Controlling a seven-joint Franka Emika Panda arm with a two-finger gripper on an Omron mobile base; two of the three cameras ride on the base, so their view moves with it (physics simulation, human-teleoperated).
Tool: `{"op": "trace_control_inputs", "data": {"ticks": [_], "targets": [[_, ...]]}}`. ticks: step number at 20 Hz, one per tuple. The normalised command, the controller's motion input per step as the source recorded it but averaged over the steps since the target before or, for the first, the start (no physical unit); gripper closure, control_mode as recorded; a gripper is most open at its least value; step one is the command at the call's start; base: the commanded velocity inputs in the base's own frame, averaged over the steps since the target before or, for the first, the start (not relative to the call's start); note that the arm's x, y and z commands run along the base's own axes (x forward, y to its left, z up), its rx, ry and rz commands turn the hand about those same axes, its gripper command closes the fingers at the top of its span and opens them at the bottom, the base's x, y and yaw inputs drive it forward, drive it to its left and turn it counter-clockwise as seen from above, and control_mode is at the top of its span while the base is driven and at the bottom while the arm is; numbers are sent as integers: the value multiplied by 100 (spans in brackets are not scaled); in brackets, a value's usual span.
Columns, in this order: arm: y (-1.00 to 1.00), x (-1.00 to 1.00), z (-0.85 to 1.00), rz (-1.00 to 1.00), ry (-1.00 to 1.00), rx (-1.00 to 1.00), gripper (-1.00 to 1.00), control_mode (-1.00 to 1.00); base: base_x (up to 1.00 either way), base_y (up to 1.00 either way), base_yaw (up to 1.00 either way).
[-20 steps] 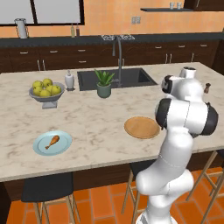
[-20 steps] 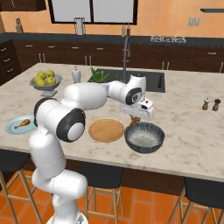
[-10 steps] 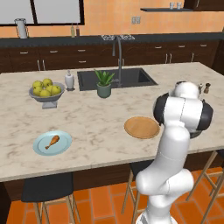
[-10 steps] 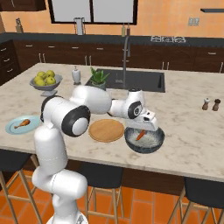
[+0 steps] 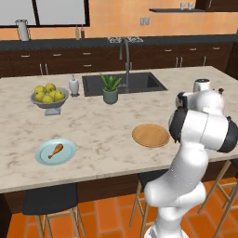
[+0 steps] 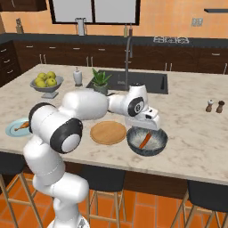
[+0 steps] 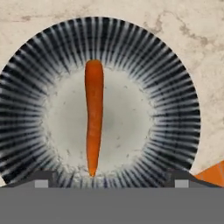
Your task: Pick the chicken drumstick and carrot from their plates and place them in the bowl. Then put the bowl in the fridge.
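since a second ago the gripper (image 6: 143, 128) has been lowered over the bowl (image 6: 159, 147) and its jaws spread wide, nothing held. the carrot (image 7: 93, 114) is now lying loose in the bowl's pale middle. the drumstick (image 5: 55, 150) is seen on the blue plate (image 5: 68, 155), well apart. the wooden plate (image 6: 108, 132) sits bare just beside the bowl.

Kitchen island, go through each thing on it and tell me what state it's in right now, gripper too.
carrot: lying loose inside the bowl
bowl: on the counter, holding the carrot
chicken drumstick: on the blue plate
blue plate: holds the drumstick
wooden plate: bare
gripper: open, above the bowl
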Motion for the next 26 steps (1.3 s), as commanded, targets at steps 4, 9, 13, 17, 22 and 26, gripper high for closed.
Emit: {"op": "trace_control_inputs", "data": {"ticks": [4,9,13,17,22,26], "targets": [[46,-93,100,4,-2,0,-100,-100,0,0,0],[91,-100,100,7,-15,0,-100,-100,0,0,0],[93,-97,94,6,-35,-1,-100,-100,0,0,0],[79,-85,1,12,-61,-9,-100,-100,0,0,0],[35,-25,-58,16,-18,0,-100,-100,0,0,0],[0,0,0,0,0,0,-100,100,-27,98,7]]}}
